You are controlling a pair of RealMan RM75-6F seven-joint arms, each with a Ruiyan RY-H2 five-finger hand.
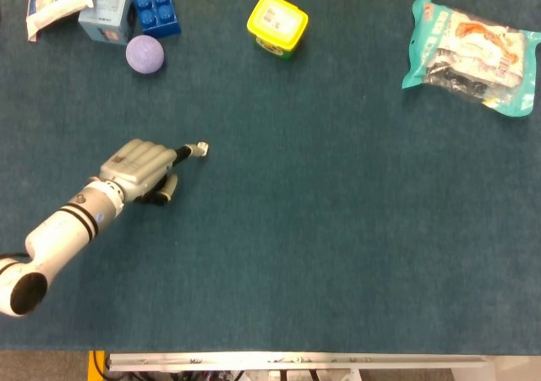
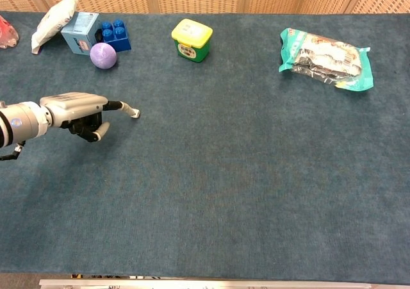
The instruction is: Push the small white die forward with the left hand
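At left hand [image 1: 139, 166] extended fingertip, die [image 1: 203, 149] half hidden; other fingers curled.

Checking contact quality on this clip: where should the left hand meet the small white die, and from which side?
On the face turned toward the robot's left, low down, coming in along the cloth from that side. The small white die is a tiny cube flat on the blue cloth table, so a flat face takes a fingertip push. The left hand has one extended finger there, apparently touching.
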